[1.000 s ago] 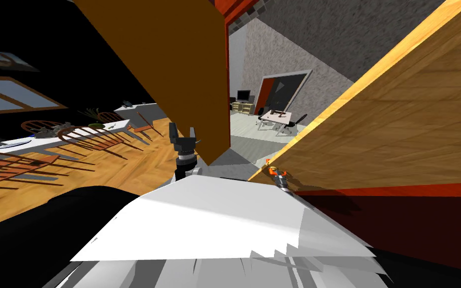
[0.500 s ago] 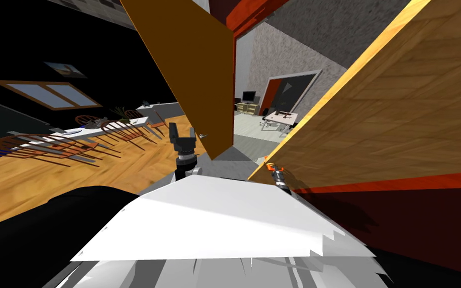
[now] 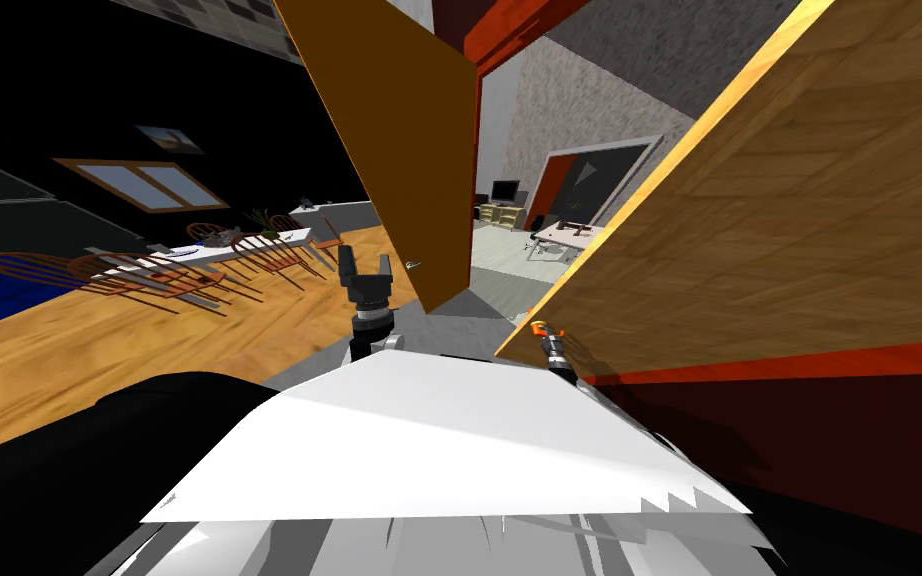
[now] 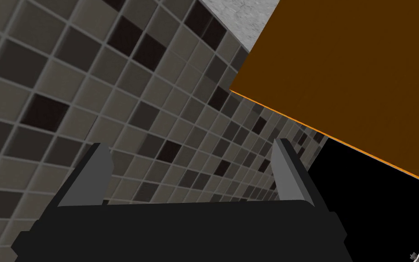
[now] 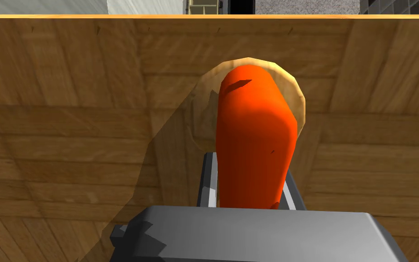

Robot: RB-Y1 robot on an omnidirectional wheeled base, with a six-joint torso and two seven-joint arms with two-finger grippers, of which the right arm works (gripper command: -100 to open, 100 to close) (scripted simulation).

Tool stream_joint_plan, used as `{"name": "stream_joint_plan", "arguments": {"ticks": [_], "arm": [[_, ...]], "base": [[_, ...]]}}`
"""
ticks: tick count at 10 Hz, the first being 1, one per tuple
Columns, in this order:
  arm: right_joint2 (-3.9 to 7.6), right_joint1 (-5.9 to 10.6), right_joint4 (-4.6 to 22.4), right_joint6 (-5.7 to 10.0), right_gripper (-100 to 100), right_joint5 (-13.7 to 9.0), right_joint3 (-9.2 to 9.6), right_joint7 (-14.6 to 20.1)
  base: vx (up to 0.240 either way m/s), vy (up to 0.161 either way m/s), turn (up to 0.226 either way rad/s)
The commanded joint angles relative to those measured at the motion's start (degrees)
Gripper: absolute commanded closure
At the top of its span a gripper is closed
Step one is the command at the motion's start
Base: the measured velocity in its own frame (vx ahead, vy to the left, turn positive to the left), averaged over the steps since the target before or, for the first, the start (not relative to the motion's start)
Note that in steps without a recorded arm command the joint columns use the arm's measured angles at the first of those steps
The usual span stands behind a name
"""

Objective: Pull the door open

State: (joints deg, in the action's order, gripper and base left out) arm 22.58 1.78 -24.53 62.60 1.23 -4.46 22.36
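Observation:
The light wooden door [image 3: 769,220] slants across the right of the head view, its orange-lit edge running down to my right gripper [image 3: 541,330]. In the right wrist view that gripper [image 5: 249,182] is shut on the orange door handle [image 5: 254,132], which stands out from a round wooden plate on the door [image 5: 67,113]. My left gripper [image 3: 364,266] is held up in front of my chest, open and empty, close to a dark brown door panel [image 3: 399,130]. In the left wrist view its fingers [image 4: 286,168] stand wide apart before a tiled wall, with the brown panel [image 4: 349,68] beside them.
Between the two panels a gap opens onto a grey-floored room with a small desk and chairs [image 3: 564,235]. A red door frame [image 3: 519,25] runs above. To my left, a long white table with wooden chairs [image 3: 199,255] stands on the wooden floor.
My view has swung left, so the table and brown panel sit further right in the picture. The light door's edge now stands steeper and takes up more of the picture. The right gripper keeps its hold.

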Motion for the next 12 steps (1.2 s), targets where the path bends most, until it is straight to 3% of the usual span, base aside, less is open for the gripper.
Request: {"name": "stream_joint_plan", "arguments": {"ticks": [1, 6, 7, 12], "arm": [[-0.39, 0.51, -0.4, -1.13, 100, 0.8, -0.60, 0.1], [-0.97, 5.02, 3.7, -1.40, 100, 2.7, -2.05, 0.2], [-0.83, 4.70, 3.9, -1.05, 100, 2.4, -1.96, 0.1], [-1.01, 4.41, 3.4, 0.20, 100, 7.3, -3.35, 2.1]], "base": [[-0.216, -0.037, 0.101], [-0.181, -0.038, 0.081], [-0.082, -0.016, 0.020], [-0.192, -0.060, 0.097]]}}
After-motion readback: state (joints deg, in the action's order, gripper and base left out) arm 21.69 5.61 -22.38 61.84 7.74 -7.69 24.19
